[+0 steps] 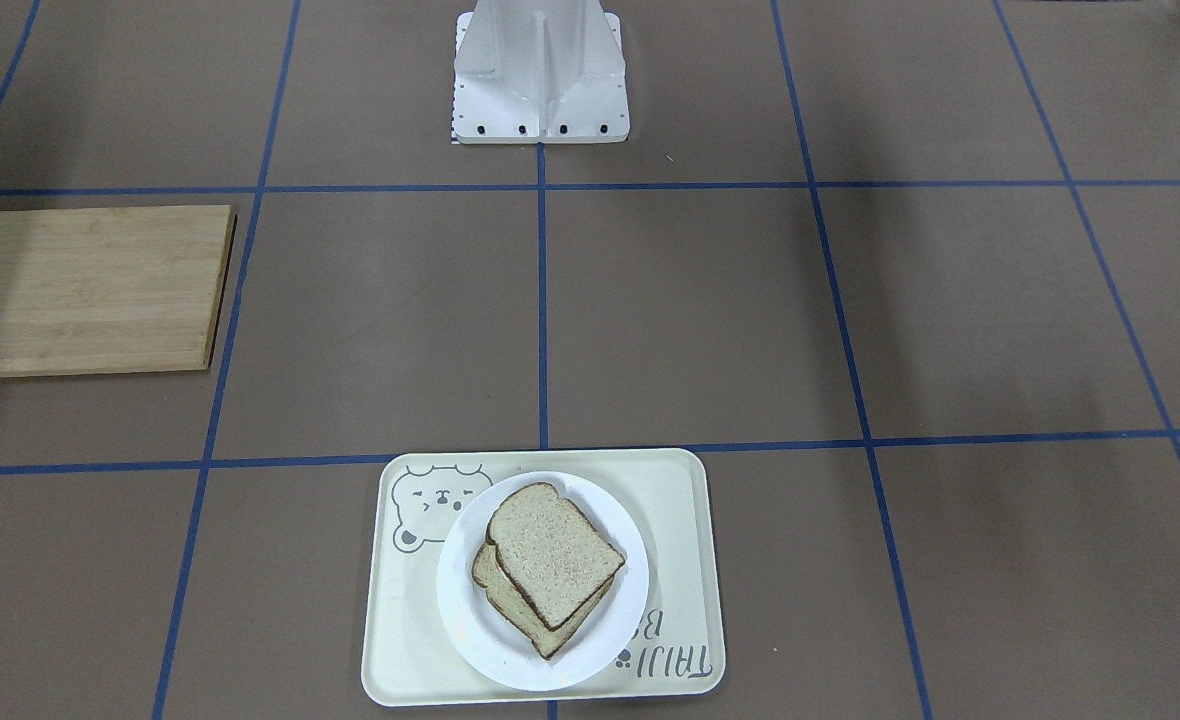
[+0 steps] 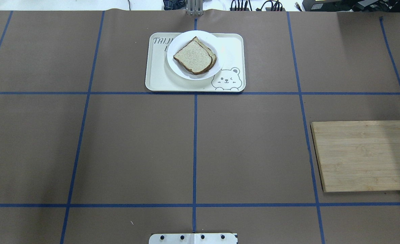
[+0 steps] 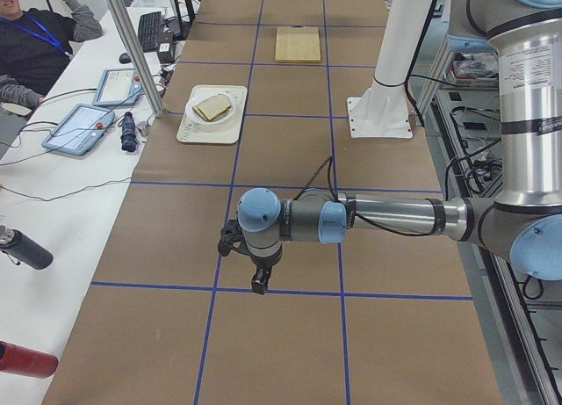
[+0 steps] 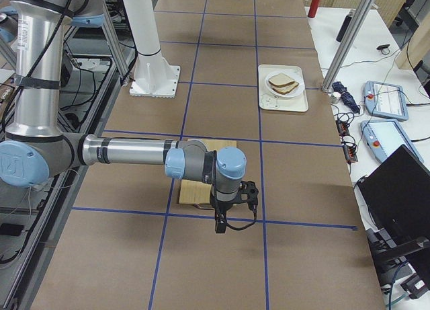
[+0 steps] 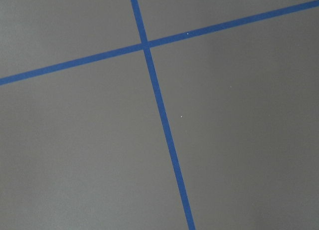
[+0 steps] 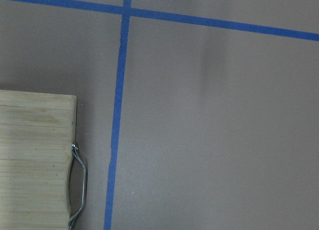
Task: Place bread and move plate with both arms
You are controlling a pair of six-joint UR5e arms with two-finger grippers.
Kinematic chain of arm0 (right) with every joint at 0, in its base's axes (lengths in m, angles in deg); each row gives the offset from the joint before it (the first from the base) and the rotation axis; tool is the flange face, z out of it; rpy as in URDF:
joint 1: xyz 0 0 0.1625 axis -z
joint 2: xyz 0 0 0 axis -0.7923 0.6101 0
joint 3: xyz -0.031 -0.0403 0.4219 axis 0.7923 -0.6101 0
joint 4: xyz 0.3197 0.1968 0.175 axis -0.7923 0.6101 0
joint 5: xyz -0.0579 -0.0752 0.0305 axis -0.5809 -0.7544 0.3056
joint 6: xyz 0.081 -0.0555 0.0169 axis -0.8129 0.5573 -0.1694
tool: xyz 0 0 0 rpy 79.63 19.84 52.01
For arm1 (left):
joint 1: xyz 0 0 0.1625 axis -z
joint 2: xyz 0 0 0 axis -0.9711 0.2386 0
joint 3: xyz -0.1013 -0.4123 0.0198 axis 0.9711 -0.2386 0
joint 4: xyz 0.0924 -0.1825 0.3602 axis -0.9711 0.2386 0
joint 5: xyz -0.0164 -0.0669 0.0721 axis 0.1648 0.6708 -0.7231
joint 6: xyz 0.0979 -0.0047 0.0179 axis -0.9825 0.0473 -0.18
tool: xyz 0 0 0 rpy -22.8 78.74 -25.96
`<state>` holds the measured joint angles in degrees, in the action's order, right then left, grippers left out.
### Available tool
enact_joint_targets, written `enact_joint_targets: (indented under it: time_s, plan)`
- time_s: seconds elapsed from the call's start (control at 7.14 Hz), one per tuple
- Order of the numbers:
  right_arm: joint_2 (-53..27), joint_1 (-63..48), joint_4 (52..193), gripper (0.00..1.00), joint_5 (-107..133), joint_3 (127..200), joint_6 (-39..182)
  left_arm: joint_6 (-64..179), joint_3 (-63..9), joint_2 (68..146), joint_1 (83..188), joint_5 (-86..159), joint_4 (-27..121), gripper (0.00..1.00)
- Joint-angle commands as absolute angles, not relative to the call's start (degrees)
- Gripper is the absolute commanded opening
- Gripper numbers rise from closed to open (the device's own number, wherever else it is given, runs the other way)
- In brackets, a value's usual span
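Observation:
A plain bread [image 1: 555, 555] slice lies on top of a second slice on the round white plate [image 1: 470, 615]. The plate rests on a cream tray [image 1: 400, 650] with a bear drawing, at the table's far middle. From overhead the bread [image 2: 193, 56], plate [image 2: 179, 69] and tray [image 2: 159, 83] show the same stack. My left gripper [image 3: 256, 282] hangs over bare table far from the tray, fingers pointing down. My right gripper [image 4: 220, 222] hangs near a wooden board. Both show only in the side views, so I cannot tell whether they are open or shut.
A wooden cutting board [image 2: 362, 156] with a metal handle [image 6: 79, 182] lies on the robot's right side. The white robot base [image 1: 540, 70] stands at the near middle edge. A person [image 3: 35, 45] sits beside a side table with tablets [image 3: 79, 124] and bottles.

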<state>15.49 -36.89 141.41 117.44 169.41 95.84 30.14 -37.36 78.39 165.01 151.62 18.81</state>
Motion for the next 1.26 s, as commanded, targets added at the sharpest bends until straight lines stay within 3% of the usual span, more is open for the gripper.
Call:
enact_joint_targets:
  time_s: [0.0,1.12]
  plan:
    - [15.48,-36.89,141.41,1.0,117.63,169.5,95.66,30.25,-38.19,77.93,165.14,151.52,18.88,0.98]
    - [15.57,-36.89,141.32,1.0,118.16,169.32,96.0,30.25,-38.55,77.66,165.58,151.43,18.71,0.98]
